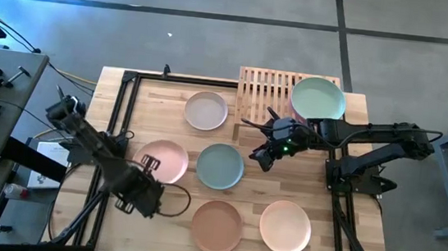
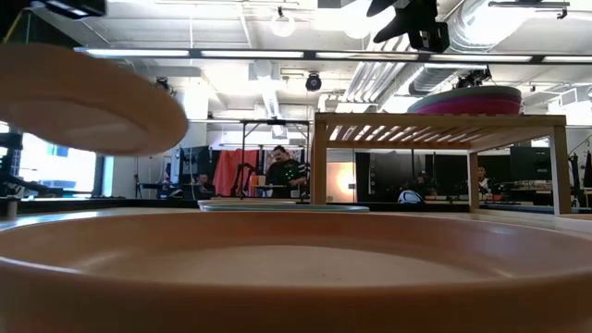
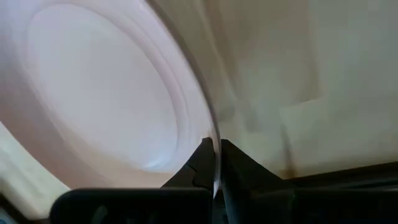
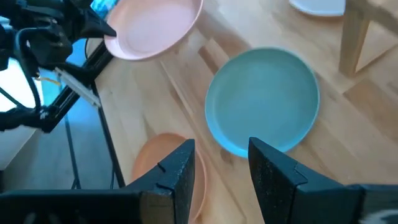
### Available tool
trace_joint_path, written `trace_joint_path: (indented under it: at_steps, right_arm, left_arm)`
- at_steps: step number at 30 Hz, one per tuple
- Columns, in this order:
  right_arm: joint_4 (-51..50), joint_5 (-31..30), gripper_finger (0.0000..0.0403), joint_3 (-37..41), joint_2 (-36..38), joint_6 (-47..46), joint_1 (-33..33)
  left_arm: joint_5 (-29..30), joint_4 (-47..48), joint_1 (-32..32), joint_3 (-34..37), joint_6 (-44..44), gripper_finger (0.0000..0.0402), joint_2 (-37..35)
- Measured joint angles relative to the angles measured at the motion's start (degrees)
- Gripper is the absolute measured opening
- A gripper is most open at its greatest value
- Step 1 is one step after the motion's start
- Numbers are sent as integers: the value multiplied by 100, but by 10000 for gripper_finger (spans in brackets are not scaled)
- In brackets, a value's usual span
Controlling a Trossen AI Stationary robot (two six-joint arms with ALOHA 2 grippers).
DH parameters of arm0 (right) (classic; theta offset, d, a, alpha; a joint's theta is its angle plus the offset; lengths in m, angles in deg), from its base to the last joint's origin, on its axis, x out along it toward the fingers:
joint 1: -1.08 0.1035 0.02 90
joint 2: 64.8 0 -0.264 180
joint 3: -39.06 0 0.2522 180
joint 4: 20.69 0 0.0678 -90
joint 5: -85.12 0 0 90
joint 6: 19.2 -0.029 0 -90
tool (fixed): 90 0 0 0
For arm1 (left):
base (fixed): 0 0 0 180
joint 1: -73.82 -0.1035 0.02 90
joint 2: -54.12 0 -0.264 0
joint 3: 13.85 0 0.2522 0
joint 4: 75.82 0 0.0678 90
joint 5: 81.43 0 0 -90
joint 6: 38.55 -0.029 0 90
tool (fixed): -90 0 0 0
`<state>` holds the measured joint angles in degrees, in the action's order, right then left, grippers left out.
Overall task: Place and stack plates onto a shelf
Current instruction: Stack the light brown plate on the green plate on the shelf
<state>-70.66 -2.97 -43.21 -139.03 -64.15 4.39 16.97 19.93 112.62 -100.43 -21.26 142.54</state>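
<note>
Matte round plates on my plank counter, slatted shelf (image 1: 272,93) at the far edge.
My left end effector (image 3: 214,165) pinches the pale pink plate's (image 1: 163,161) rim, its far side cut off; my right end effector (image 4: 221,165) gapes empty above the grey-teal plate (image 4: 264,99).

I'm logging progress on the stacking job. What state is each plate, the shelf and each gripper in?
Mint plate: stacked on shelf.
Shelf: left half bare.
Pink plate: lifted by its rim, tilted.
Left gripper: shut on pink plate.
Right gripper: open, empty, above teal plate's edge.
Teal plate: flat on table.
Cream, terracotta, peach plates: flat on table.
</note>
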Motion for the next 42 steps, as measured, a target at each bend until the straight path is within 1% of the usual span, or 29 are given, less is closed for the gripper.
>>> trace_joint_path:
  at_steps: [4,8,15,21,25,28,31,35,38,42]
  right_arm:
    - [438,-120,129,0,0,24,-97]
    - [1143,-299,129,0,2,327,-184]
    - [2244,-175,129,0,1,1020,-398]
    - [3075,-89,129,0,2,1120,-733]
    - [3608,-86,129,0,0,1662,-938]
    - [3968,-83,129,0,2,1794,-1115]
    - [3970,-84,129,-119,0,1863,-1296]
    - [3738,-184,129,-507,0,2323,-1475]
    - [3251,-330,129,-854,-3,2498,-1617]
    - [2519,-537,129,-1307,-1,2588,-1800]
  left_arm:
    - [275,202,-341,0,-659,0,-184]
    - [655,323,-656,0,-1396,0,-257]
    - [1557,401,-1205,0,-2460,0,-264]
    - [2198,394,-1659,0,-3606,0,-264]
    - [2628,332,-1972,0,-4386,0,-264]
    - [2832,207,-2222,0,-4785,0,-265]
    - [2827,10,-2479,-1,-5112,0,-348]
    - [2826,-358,-2814,-2,-5487,0,-572]
    - [2822,-684,-3045,-2,-5792,0,-758]
    - [2834,-995,-3276,-2,-6453,0,-973]
